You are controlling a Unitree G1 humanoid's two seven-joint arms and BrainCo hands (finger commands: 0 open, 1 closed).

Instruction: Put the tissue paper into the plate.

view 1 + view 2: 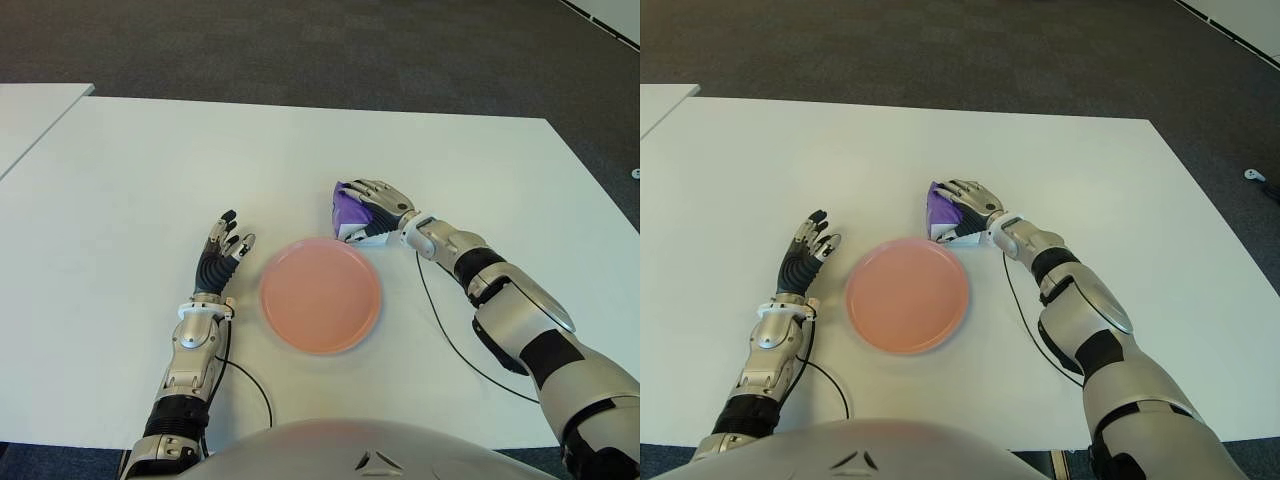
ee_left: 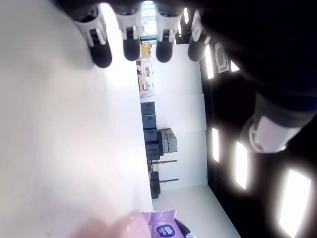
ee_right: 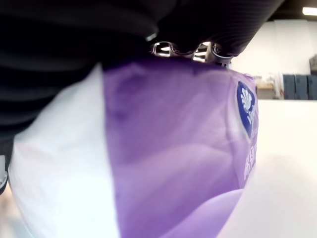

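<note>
The right hand (image 1: 378, 208) holds its open fingers over the purple tissue pack (image 1: 350, 207), which sits on the tabletop (image 1: 150, 160) just beyond the pink plate (image 1: 320, 295), placed for a short carry. The left hand (image 1: 222, 252) shows left of the plate, fingers extended and empty.

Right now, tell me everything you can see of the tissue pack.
The tissue pack is a small soft packet in glossy purple and white plastic wrap, with a dark blue logo on the purple part. It sits on the white table just beyond the far right edge of the pink plate, not in it. The right hand is open over its top, fingers not yet closed around it. Its underside is hidden.
</note>
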